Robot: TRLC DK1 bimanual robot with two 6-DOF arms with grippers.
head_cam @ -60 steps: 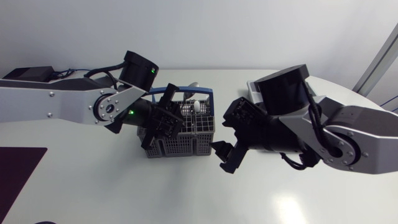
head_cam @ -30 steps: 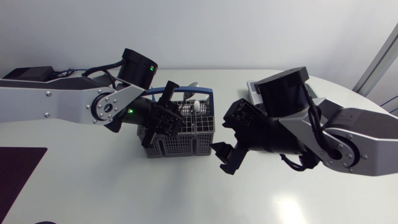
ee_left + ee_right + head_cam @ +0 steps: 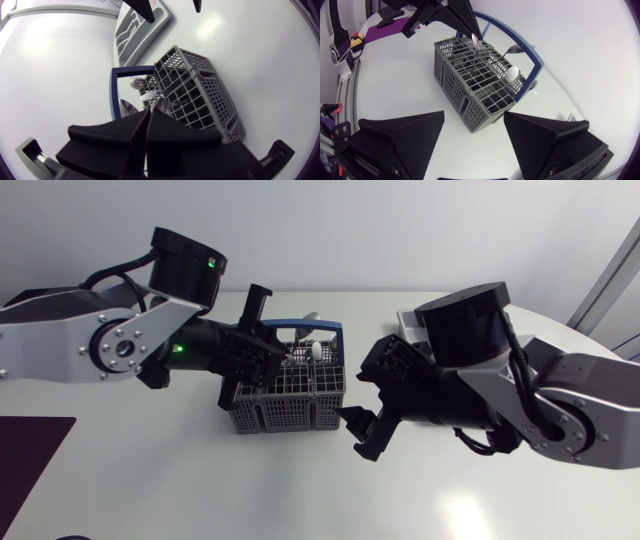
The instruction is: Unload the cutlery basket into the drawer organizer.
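The grey cutlery basket [image 3: 290, 408] with its blue handle stands mid-table, also seen in the left wrist view [image 3: 200, 95] and the right wrist view [image 3: 480, 85]. Inside it stand a white round-headed utensil [image 3: 512, 73] and a metal spoon [image 3: 512, 48]. My left gripper [image 3: 275, 358] hangs over the basket's left part, its fingers pressed together on a thin pale cutlery handle [image 3: 477, 44] that sticks up from a compartment. My right gripper [image 3: 358, 412] stands open just right of the basket, with nothing in it. The light grey drawer organizer [image 3: 408, 320] lies behind my right arm.
The organizer [image 3: 135, 25] lies beyond the basket as seen from the left wrist, mostly covered by my right arm in the head view. A dark purple mat [image 3: 30, 455] lies at the table's front left. Bare white table stretches in front of the basket.
My left arm has drawn back to the left and its gripper has risen and tilted more upright over the basket. The right arm has kept still.
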